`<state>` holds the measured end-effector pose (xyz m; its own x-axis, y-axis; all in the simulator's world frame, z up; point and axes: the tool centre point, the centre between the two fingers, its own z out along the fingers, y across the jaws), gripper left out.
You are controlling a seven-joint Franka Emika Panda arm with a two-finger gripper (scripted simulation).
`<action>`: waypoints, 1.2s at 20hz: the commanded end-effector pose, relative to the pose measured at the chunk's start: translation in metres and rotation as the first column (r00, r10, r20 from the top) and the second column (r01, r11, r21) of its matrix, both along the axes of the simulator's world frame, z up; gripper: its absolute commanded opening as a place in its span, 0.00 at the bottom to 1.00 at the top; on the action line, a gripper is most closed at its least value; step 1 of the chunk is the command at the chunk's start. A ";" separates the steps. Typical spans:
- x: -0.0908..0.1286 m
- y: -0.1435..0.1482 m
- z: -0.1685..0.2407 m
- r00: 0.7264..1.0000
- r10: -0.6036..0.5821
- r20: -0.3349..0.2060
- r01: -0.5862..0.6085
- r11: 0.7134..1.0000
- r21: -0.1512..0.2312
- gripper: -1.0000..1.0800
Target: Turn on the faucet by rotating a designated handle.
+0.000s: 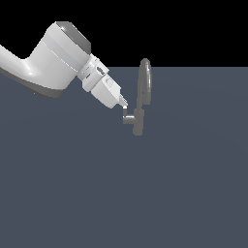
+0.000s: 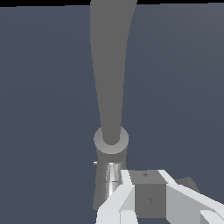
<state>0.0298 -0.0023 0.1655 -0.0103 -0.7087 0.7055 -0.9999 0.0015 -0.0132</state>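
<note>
At the faucet's side, on the exterior view's left, the gripper (image 1: 124, 103) is seen tilted downward, its fingertips touching or just above the handle (image 1: 129, 117). In the wrist view, the white fingers (image 2: 118, 199) are seen beside a grey block with the faucet's cylindrical base just beyond; whether the gripper (image 2: 146, 199) is clenched on the handle (image 2: 148, 192) or merely resting against it cannot be told. The handle is shown as a short stub projecting from the faucet's lower body toward the gripper. The faucet (image 1: 141, 97) is observed upright, its tall looped spout rising above the base. In the wrist view the faucet (image 2: 111, 140) is seen end on, the spout running away from the gripper. The white arm (image 1: 48, 60) is noted extending away from the faucet toward the exterior view's left. A plain grey floor (image 1: 121, 193) is recorded beneath the faucet. Nothing is seen standing between gripper and handle.
</note>
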 end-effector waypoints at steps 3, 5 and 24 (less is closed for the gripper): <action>-0.022 -0.001 -0.014 1.000 -0.008 -0.021 0.008 1.000 -0.003 0.00; -0.028 -0.001 -0.016 1.000 -0.009 -0.021 0.009 1.000 -0.003 0.00; -0.042 0.000 -0.067 1.000 -0.004 -0.005 0.004 1.000 -0.006 0.00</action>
